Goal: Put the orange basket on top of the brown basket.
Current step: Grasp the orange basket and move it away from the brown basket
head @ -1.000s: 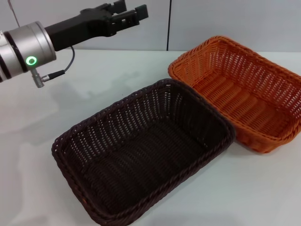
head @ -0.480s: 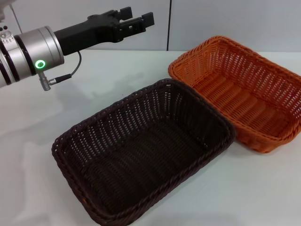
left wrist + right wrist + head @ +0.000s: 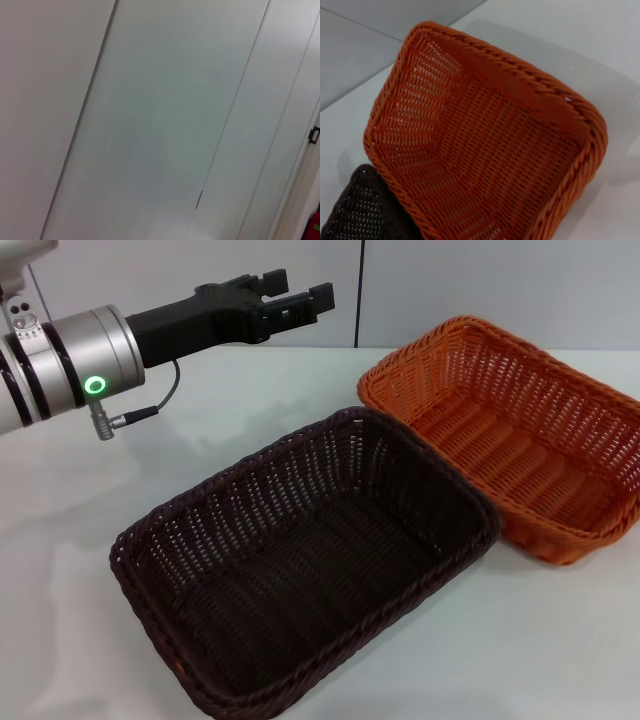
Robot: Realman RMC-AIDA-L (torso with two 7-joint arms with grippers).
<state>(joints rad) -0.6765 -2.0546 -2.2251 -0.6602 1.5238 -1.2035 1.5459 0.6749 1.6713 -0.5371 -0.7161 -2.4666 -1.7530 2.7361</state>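
The orange basket (image 3: 510, 430) stands on the white table at the right, empty and upright. The brown basket (image 3: 310, 560) stands in front of it to the left, and their near corners touch. My left gripper (image 3: 297, 292) hangs in the air above the far table edge, left of the orange basket, with its fingers apart and empty. The right wrist view looks down into the orange basket (image 3: 485, 145) and shows a corner of the brown basket (image 3: 360, 210). My right gripper shows in no view.
The white table (image 3: 100, 470) runs bare to the left and in front of the baskets. A pale panelled wall (image 3: 450, 280) stands behind it. The left wrist view shows mostly wall panels (image 3: 150, 120).
My left arm has moved to the right, bringing its gripper closer to the orange basket. Both baskets have stayed in place.
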